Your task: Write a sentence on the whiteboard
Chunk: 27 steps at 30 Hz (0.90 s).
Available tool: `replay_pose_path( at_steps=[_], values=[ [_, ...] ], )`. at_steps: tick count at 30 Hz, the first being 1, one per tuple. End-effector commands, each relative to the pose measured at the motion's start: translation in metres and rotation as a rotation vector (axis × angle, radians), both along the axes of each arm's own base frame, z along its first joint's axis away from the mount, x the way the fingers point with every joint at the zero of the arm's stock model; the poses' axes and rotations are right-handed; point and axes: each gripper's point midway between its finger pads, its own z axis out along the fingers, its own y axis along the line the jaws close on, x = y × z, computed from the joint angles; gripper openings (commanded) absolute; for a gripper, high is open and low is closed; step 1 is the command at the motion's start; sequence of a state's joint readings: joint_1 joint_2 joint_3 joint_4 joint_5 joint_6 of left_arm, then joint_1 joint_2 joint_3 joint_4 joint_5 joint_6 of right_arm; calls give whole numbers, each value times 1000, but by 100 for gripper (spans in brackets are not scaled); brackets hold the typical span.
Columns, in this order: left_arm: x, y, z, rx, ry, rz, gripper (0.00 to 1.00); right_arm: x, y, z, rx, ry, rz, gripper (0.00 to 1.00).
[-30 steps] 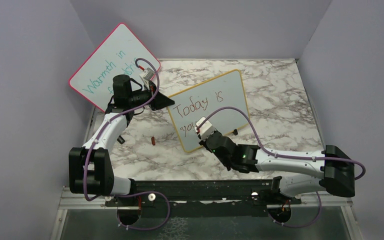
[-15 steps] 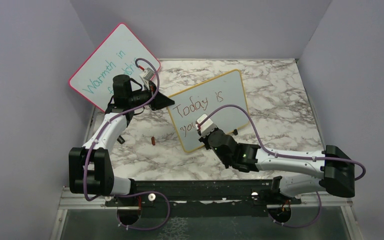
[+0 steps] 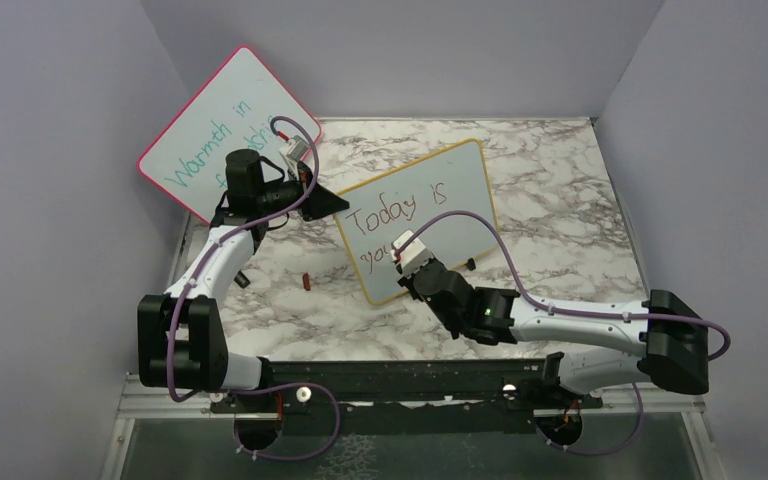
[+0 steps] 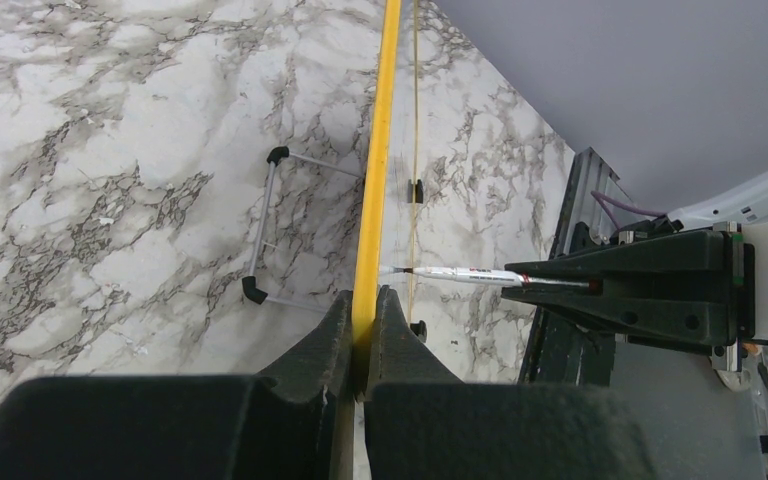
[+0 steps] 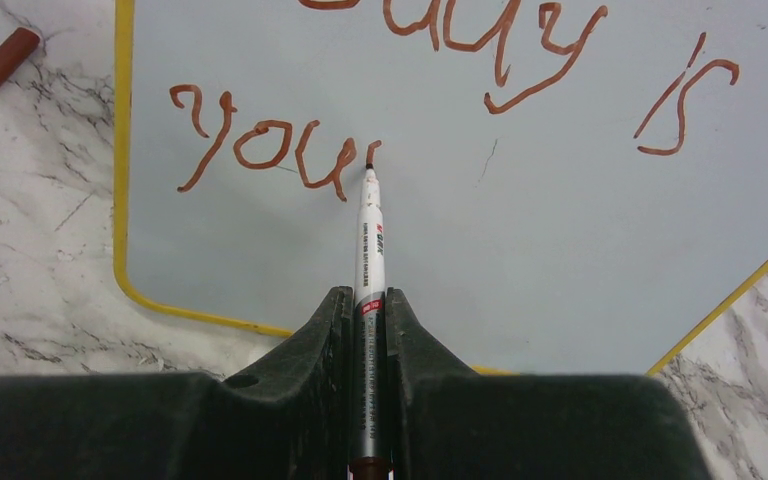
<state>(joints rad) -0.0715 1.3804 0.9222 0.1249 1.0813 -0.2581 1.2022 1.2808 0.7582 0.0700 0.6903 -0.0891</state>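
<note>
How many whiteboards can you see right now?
2: the yellow-framed whiteboard stands mid-table, its edge pinched by the left hand; a pink-framed whiteboard leans at the back left.

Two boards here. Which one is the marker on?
The yellow-framed whiteboard, mid-table: the marker tip sits on its red-brown writing. The pink-framed board, teal writing, leans at the back left.

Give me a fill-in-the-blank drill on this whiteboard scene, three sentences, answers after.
1. The right gripper holds the marker with its tip at the end of the word ____.
2. The left gripper is shut on the whiteboard's ____ frame.
3. The writing on the pink board is ____ in colour.
Missing words: your; yellow; teal.
</note>
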Motion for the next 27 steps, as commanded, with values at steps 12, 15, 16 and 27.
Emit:
replay_pose_path(
  at_steps=[12,15,16,27],
  values=[
    [7,7,-22,56,28,48,0,-11,-11,-20,-28,88,8,0],
    [7,7,-23,56,28,48,0,-10,-10,-17,-15,79,6,0],
    [7,7,-22,56,28,48,0,-10,-9,-15,-9,72,7,0],
    [6,7,-21,55,25,46,0,5,-2,10,43,-19,-31,0]
  ],
)
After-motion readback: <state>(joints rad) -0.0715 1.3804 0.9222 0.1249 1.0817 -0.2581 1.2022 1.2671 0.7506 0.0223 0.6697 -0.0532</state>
